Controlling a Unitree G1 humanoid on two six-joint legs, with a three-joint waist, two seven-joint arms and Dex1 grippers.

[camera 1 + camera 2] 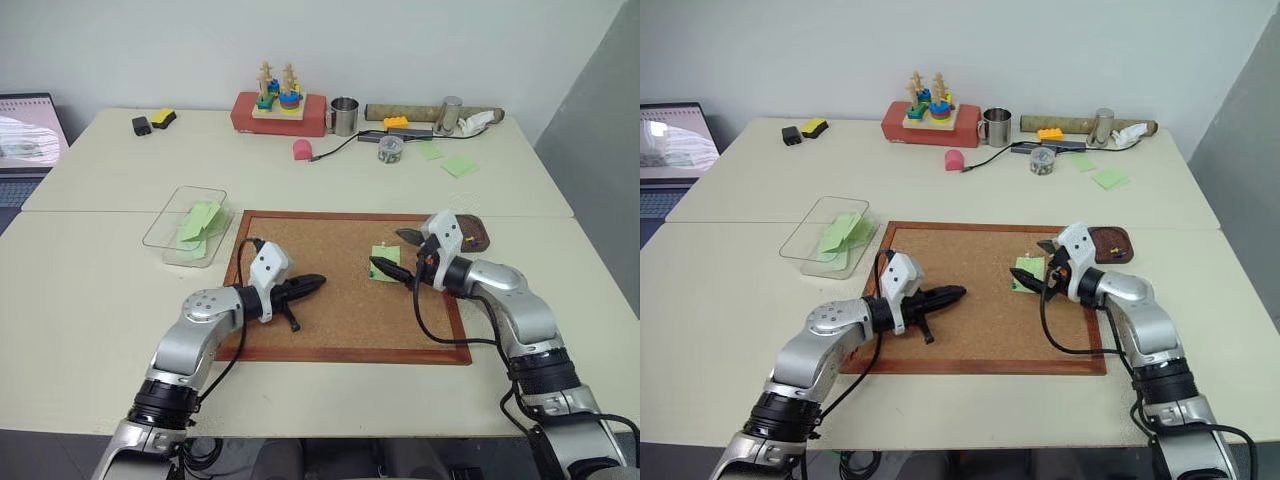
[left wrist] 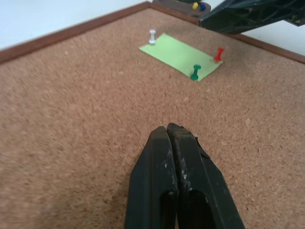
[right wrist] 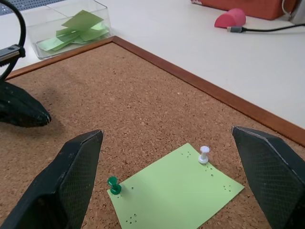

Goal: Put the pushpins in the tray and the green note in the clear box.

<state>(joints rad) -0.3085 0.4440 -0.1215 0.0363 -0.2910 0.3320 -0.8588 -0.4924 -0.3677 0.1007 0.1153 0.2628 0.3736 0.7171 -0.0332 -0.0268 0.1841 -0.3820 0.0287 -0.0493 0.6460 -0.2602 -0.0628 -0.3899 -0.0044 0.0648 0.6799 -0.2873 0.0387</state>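
Here, right gripper (image 3: 167, 181) spread wide over green note (image 3: 176, 191), pinned to cork board (image 1: 330, 310) by pushpins (image 2: 195, 72), likely ready to pluck one for tray (image 1: 1112, 243). Left gripper (image 2: 174, 136) pinched shut, empty, mid-board. Clear box (image 1: 170, 225) well apart.

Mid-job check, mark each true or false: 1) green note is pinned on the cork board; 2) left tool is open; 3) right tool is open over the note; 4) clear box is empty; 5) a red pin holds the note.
1) True: the green note lies on the cork board.
2) False: the left tool is shut.
3) True: the right tool is open.
4) False: the clear box holds green slips.
5) True: red pin, also a green pin and a white pin.
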